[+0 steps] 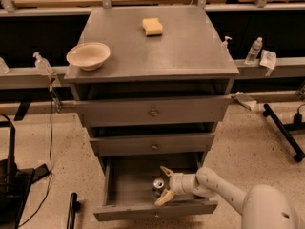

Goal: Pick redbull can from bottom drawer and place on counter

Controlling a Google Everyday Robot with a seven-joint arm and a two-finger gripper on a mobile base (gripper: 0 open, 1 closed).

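Note:
The redbull can [157, 183] stands upright inside the open bottom drawer [128, 187], its shiny lid showing. My gripper [163, 185] reaches into the drawer from the right, open, with one fingertip behind the can and one in front of it, so the can sits just at the mouth of the fingers. The grey counter [186, 51] is the cabinet top above.
A tan bowl [88, 56] sits at the counter's left front edge and a yellow sponge [152, 26] at its back. Two shut drawers [153, 111] are above the open one. Pump bottles [42, 64] and a water bottle [254, 50] stand on side ledges.

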